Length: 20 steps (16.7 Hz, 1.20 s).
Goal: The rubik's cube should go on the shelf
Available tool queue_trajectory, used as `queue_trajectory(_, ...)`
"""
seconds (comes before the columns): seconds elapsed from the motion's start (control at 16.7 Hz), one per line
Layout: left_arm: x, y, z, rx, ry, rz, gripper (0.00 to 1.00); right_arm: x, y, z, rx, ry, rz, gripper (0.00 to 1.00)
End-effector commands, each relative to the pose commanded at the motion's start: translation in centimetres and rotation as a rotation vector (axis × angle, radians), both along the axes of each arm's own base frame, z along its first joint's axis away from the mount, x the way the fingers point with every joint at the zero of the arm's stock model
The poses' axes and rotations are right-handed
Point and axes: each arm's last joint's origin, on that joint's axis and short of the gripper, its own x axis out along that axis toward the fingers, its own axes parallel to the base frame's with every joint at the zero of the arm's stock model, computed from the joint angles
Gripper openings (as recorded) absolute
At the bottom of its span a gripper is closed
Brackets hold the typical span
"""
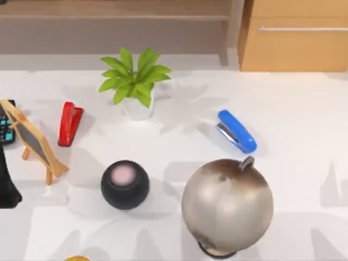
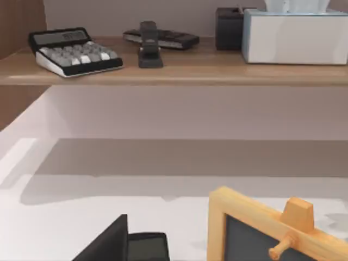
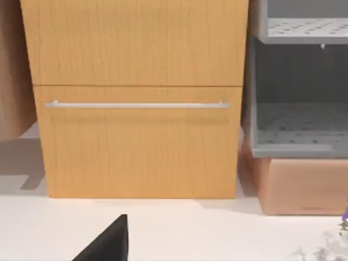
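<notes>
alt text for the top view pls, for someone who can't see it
A white table seen from above holds a large silvery globe at the front, a black round speaker, a blue stapler, a red stapler, a potted green plant and a small wooden-framed chalkboard at the left. A wooden shelf and drawer cabinet run along the back.

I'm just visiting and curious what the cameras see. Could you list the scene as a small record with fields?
Table centre: potted plant, black round speaker, globe
Staplers: red stapler left of the plant, blue stapler right of it
Table left: small chalkboard easel
Shelf: holds calculator, black stapler, tissue box
Back right: drawer cabinet with metal handle
</notes>
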Motion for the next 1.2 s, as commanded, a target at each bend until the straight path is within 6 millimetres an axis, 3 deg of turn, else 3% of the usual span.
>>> queue_trajectory(0.3, 0.0, 0.0, 0.0, 0.000, 0.000, 0.000, 1.00, 0.2, 0.0, 0.9, -0.046, -0.012, -0.008, 1.00)
queue_trajectory(0.66, 0.0, 0.0, 0.0, 0.000, 0.000, 0.000, 1.00, 2.6, 0.1, 5.2, -0.307, -0.034, -0.028, 1.00)
queue_trajectory(0.96, 0.0, 0.0, 0.0, 0.000, 0.000, 0.000, 1.00, 8.5, 0.9, 8.4, -0.626, -0.038, -0.032, 1.00)
queue_trajectory(1.2, 0.0, 0.0, 0.0, 0.000, 0.000, 0.000, 1.00, 15.3, 2.1, 8.4, -0.900, -0.035, -0.030, 1.00)
